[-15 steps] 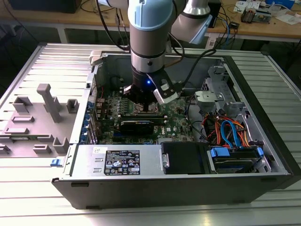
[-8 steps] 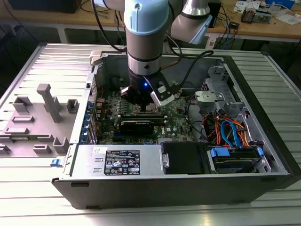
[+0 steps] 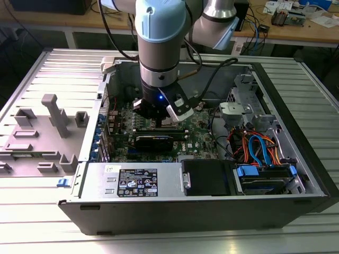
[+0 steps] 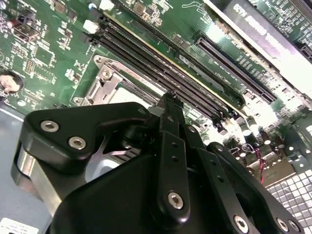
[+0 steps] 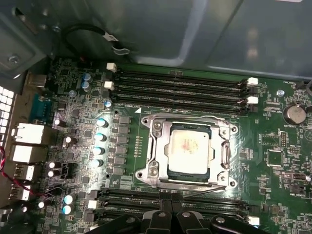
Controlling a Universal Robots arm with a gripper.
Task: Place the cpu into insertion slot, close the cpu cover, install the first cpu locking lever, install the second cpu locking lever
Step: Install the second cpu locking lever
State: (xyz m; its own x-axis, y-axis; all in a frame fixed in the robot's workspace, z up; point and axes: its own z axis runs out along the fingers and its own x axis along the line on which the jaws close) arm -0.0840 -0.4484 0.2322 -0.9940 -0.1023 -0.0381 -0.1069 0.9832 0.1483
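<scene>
Silvery cpu cover [image 5: 190,148] is lying flat over the insertion slot [image 5: 152,146], its window framing the grey cpu [image 5: 189,147], which is sitting face up and square to the socket, so seating looks done. The gripper [image 5: 170,204] is hovering at the socket's edge beside a thin lever [image 5: 207,190], fingers pressed together, gripping nothing visible. In the exterior view the gripper is standing mid-board inside the open case [image 3: 296,159].

above socket [image 5: 189,148]: open | both sides: memory slots [image 5: 180,87] close by | graphics card [image 3: 153,141] near the gripper [image 3: 159,120] | case wall [image 5: 161,29] beyond far slots
</scene>
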